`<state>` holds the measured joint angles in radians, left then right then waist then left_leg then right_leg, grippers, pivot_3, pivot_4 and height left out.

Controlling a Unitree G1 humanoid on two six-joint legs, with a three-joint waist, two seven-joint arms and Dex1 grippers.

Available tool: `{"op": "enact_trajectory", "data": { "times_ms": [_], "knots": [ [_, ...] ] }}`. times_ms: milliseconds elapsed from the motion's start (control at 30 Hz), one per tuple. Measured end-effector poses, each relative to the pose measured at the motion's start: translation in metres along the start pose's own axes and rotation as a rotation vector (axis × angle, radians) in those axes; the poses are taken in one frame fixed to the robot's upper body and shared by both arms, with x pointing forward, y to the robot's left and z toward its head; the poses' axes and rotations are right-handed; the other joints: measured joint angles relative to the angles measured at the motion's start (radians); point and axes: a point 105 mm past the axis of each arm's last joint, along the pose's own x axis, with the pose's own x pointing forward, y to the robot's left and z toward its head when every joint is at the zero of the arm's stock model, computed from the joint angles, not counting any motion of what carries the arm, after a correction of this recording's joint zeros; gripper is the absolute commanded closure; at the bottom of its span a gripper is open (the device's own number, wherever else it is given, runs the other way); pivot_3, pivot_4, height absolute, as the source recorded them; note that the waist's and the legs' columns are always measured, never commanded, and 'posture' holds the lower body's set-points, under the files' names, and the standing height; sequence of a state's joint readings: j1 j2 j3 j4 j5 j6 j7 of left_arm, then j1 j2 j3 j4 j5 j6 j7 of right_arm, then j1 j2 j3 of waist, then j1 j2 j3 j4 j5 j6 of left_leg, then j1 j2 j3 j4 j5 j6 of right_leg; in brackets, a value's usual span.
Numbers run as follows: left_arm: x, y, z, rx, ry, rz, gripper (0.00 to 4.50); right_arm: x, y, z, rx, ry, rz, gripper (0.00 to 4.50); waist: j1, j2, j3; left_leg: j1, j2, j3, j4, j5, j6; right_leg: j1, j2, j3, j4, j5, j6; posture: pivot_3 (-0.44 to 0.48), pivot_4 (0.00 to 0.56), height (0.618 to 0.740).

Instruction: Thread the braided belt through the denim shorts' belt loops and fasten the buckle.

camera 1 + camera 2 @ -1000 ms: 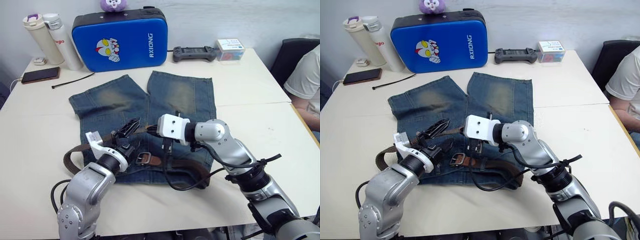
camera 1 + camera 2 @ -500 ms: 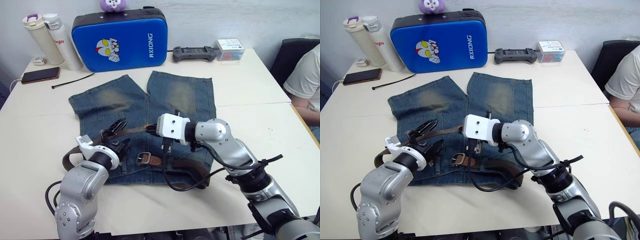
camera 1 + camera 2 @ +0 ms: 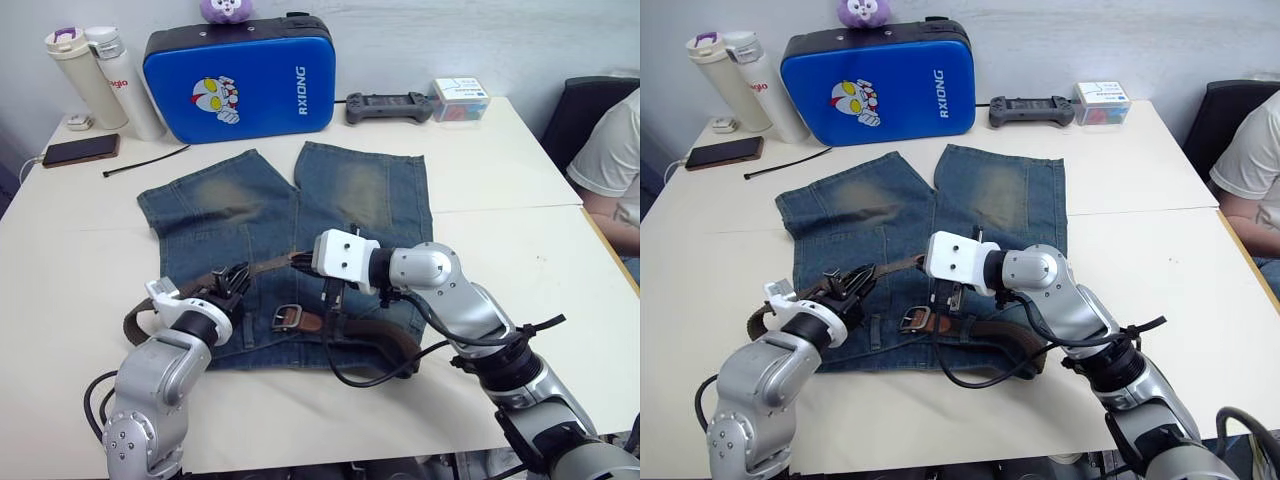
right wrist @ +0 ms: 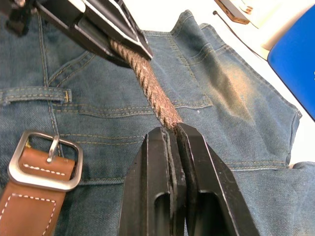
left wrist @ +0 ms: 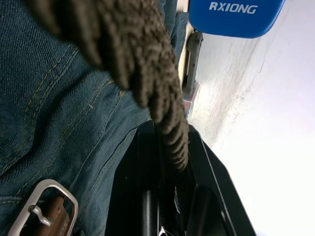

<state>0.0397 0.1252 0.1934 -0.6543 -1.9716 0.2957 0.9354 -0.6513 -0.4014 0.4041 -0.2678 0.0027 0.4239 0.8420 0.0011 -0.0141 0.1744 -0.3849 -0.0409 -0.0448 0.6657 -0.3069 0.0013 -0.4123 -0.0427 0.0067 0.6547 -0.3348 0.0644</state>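
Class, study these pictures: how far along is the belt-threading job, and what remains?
Done: the braided belt already lies along the denim shorts' waistband, apparently through some loops. In hand: both the left gripper and right gripper pinch the belt's free stretch taut between them. Left: the buckle lies open on the denim, unfastened.

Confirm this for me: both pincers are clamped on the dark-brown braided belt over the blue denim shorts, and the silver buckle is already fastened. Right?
Not quite. The silver rectangular buckle lies open on the blue denim shorts, nothing through its frame, as the right wrist view shows. The rest holds: the right pincer and left pincer are both clamped on the dark-brown braided belt.
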Motion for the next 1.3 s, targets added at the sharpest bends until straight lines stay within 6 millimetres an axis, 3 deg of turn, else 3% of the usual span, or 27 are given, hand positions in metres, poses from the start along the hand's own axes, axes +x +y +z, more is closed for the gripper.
{"op": "enact_trajectory", "data": {
  "times_ms": [100, 233, 267, 333, 533, 633, 767, 833, 1067, 1167, 1300],
  "knots": [
    [0.000, 0.003, 0.008, 0.001, -0.022, 0.010, 4.50, -0.009, -0.006, 0.002, 0.017, -0.006, -0.014, 2.22, 0.001, 0.000, 0.000, 0.000, 0.000, 0.000, 0.000, 0.000, 0.000, 0.000, 0.000, 0.000, -0.001, 0.000, 0.000, 0.000, 0.150, 0.740],
    [0.004, 0.000, 0.020, 0.014, -0.046, -0.010, 4.50, -0.041, -0.009, -0.004, 0.050, 0.034, 0.034, 0.15, 0.018, 0.000, 0.001, 0.000, 0.000, -0.001, 0.000, 0.000, 0.001, 0.001, 0.000, -0.001, -0.002, 0.000, 0.000, 0.000, 0.150, 0.740],
    [0.005, -0.001, 0.022, 0.014, -0.051, -0.015, 4.50, -0.046, -0.009, -0.004, 0.060, 0.036, 0.043, 0.06, 0.020, -0.001, 0.001, 0.000, 0.000, -0.001, 0.000, 0.000, 0.001, 0.001, 0.000, -0.001, -0.002, 0.000, 0.000, 0.000, 0.150, 0.740],
    [0.007, -0.007, 0.027, 0.025, -0.058, -0.038, 4.50, -0.062, -0.009, -0.003, 0.112, 0.036, 0.073, 0.06, 0.023, -0.001, 0.001, 0.000, 0.000, -0.001, 0.000, 0.000, 0.001, 0.001, 0.000, -0.001, -0.002, 0.000, 0.000, 0.000, 0.150, 0.740],
    [0.014, -0.016, 0.037, 0.093, -0.032, -0.084, 4.50, -0.087, -0.011, -0.004, 0.279, 0.034, 0.076, 0.06, 0.023, -0.001, 0.001, 0.000, 0.000, -0.001, -0.001, 0.000, 0.001, 0.001, 0.000, -0.001, -0.002, 0.000, 0.000, 0.000, 0.150, 0.740],
    [0.016, -0.021, 0.049, 0.153, -0.027, -0.095, 4.50, -0.093, -0.017, -0.008, 0.310, 0.033, 0.015, 0.06, 0.024, -0.001, 0.002, 0.000, 0.000, -0.001, -0.001, 0.000, 0.001, 0.001, 0.000, -0.001, -0.002, 0.000, 0.000, 0.000, 0.150, 0.740],
    [0.016, -0.030, 0.059, 0.245, 0.002, -0.134, 4.50, -0.095, -0.021, -0.013, 0.328, 0.038, -0.044, 0.06, 0.002, 0.000, 0.002, 0.003, -0.016, -0.034, -0.016, 0.015, 0.002, 0.020, -0.019, -0.037, -0.011, 0.000, 0.000, 0.000, 0.150, 0.740],
    [0.015, -0.030, 0.060, 0.302, 0.040, -0.142, 4.50, -0.094, -0.020, -0.016, 0.352, 0.035, -0.048, 0.06, 0.012, 0.000, 0.003, 0.001, -0.016, -0.034, -0.016, 0.016, 0.001, 0.017, -0.017, -0.031, -0.017, 0.001, 0.002, 0.000, 0.150, 0.740],
    [-0.003, -0.025, 0.071, 0.494, 0.153, -0.147, 4.50, -0.114, 0.001, -0.037, 0.434, 0.143, 0.066, 0.06, 0.026, 0.000, 0.003, 0.001, -0.016, -0.032, -0.017, 0.015, 0.001, 0.016, -0.017, -0.029, -0.019, 0.001, 0.002, 0.000, 0.150, 0.740],
    [-0.003, -0.025, 0.064, 0.508, 0.198, -0.174, 4.50, -0.124, 0.010, -0.040, 0.446, 0.181, 0.136, 0.06, 0.026, 0.001, 0.004, 0.001, -0.016, -0.032, -0.017, 0.015, 0.002, 0.016, -0.017, -0.028, -0.018, 0.001, 0.002, 0.000, 0.150, 0.740],
    [-0.011, -0.031, 0.049, 0.672, 0.290, -0.165, 4.50, -0.137, 0.026, -0.033, 0.427, 0.248, 0.259, 0.06, 0.025, 0.002, 0.004, 0.001, -0.015, -0.031, -0.018, 0.014, 0.001, 0.015, -0.017, -0.027, -0.019, 0.001, 0.002, 0.000, 0.150, 0.740]
  ]
}}
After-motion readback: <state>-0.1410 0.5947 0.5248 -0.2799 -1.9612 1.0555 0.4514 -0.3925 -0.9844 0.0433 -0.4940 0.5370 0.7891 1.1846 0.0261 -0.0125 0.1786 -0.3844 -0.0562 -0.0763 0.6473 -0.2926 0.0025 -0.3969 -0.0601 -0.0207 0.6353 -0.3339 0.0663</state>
